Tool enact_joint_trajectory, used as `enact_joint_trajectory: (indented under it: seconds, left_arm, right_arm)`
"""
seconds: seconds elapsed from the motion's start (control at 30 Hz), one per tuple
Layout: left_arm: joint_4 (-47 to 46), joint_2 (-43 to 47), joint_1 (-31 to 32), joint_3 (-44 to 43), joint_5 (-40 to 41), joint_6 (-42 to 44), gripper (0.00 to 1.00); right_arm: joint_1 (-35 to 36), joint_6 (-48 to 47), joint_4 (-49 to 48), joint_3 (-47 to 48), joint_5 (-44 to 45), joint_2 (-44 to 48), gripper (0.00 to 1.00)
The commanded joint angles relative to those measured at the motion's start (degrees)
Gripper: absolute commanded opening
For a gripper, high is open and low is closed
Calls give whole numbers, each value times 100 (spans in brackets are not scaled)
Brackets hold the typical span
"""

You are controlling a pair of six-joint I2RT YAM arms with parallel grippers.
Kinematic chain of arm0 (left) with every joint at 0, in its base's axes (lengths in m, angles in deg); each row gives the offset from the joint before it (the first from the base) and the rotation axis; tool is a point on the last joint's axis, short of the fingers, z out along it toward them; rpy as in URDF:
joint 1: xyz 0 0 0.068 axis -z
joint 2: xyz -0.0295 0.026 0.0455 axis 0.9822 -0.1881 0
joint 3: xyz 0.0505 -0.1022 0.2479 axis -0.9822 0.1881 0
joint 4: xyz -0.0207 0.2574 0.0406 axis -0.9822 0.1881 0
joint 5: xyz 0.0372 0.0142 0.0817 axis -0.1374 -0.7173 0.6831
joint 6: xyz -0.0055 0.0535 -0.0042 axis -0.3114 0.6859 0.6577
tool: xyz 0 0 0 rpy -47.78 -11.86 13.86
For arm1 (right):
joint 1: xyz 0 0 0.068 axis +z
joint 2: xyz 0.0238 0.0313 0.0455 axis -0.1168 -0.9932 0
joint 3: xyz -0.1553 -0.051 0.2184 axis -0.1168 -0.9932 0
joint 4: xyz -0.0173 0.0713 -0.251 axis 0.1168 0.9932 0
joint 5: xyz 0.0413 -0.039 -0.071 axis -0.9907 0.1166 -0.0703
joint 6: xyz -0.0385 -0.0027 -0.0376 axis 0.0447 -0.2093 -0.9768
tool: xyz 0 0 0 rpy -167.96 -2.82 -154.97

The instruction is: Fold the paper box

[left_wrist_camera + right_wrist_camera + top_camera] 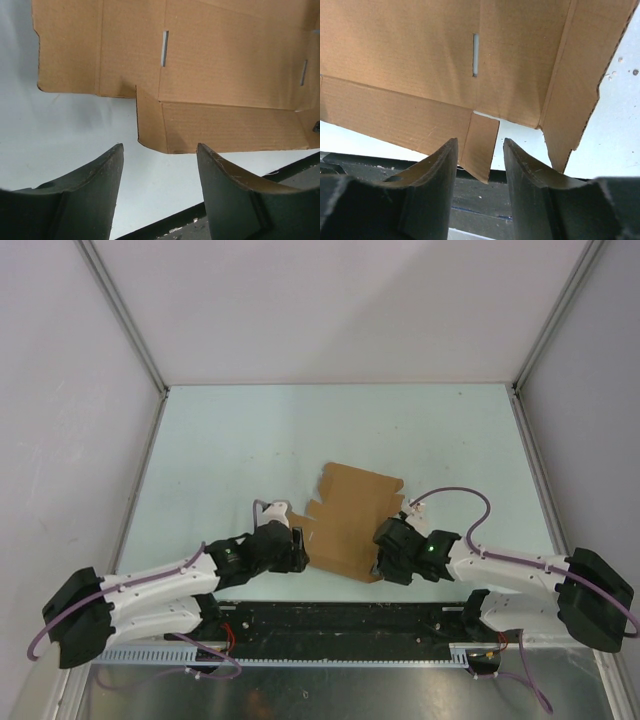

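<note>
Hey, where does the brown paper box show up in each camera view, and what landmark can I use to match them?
Top external: the paper box sits just below the picture's middle.
Left wrist: it fills the upper half, reaching the right edge.
Right wrist: it fills the upper half from the left edge.
Shared landmark: the black rail nearest the arms, lower right in left wrist, bottom in right wrist.

No word, label, brand, number or sign can be read in any view: the paper box (350, 525), at the middle of the overhead frame and across the top of both wrist frames, shows only plain, unprinted brown cardboard.
</note>
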Motion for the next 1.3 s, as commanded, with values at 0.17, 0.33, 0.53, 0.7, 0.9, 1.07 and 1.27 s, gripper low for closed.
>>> enact_joint_trajectory:
  seconds: [0.17, 0.33, 0.53, 0.7, 0.9, 1.07, 1.27]
  left_arm:
    - [-25, -378, 283, -495, 480, -155, 63]
    - [-25, -474, 292, -627, 551, -59, 63]
    - [-34, -606, 310, -697, 560, -41, 63]
    - [-42, -703, 327, -750, 604, 3, 62]
    - [-60, -826, 380, -1004, 656, 187, 62]
    - [-78, -1054, 433, -1163, 621, 371, 62]
    - [-130, -1125, 582, -1145, 586, 275, 63]
  right_arm:
    - [32, 39, -187, 214, 328, -89, 41]
    - [23, 21, -187, 205, 390, -220, 37]
    - [23, 12, -152, 214, 460, -256, 30]
    - [23, -49, -134, 206, 495, -168, 26]
    - [32, -111, -99, 205, 522, -150, 22]
    - [23, -120, -81, 214, 513, -159, 22]
    - [23, -120, -81, 214, 522, -133, 21]
